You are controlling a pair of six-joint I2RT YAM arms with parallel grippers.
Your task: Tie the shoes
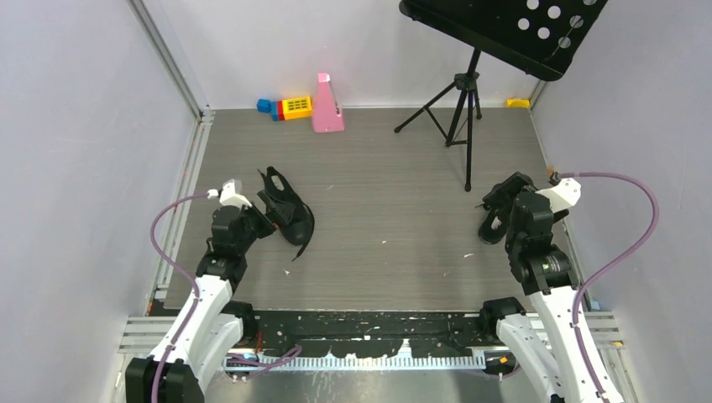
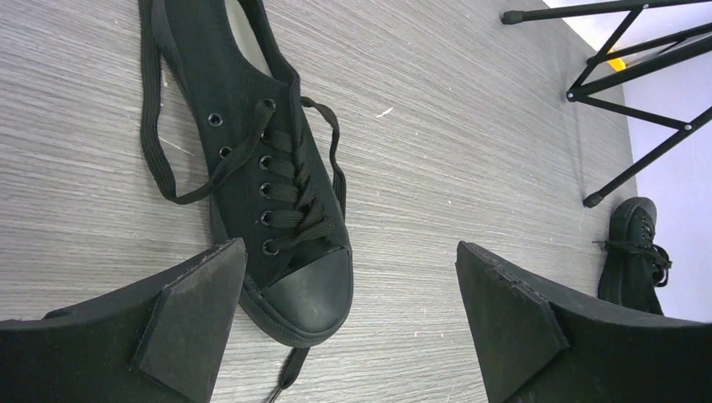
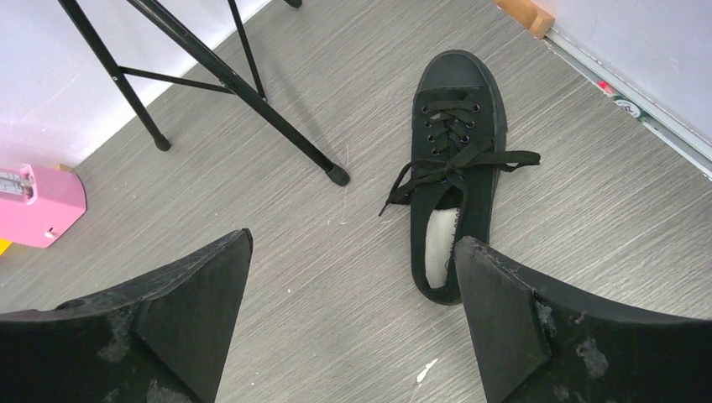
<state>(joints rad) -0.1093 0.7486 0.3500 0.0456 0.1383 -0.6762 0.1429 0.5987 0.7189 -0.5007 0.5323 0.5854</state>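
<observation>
Left gripper (image 2: 346, 260) wide open, empty, hovering over the toe of the left shoe (image 2: 277, 193), laces (image 2: 159, 143) loose. Right gripper (image 3: 353, 252) wide open, empty. Right shoe (image 3: 458, 151) just beyond it, near the stand (image 3: 243, 92) - laces look knotted.

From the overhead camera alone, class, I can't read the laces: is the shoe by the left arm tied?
Observer: No. On the left wrist camera, the left shoe has loose laces, one trailing on the table.
Operator: And the other shoe?
Observer: The right wrist camera shows the right shoe with what looks like a knot over the tongue.
Operator: Is either arm holding anything?
Observer: No; the left fingers and right fingers are spread apart, empty.
</observation>
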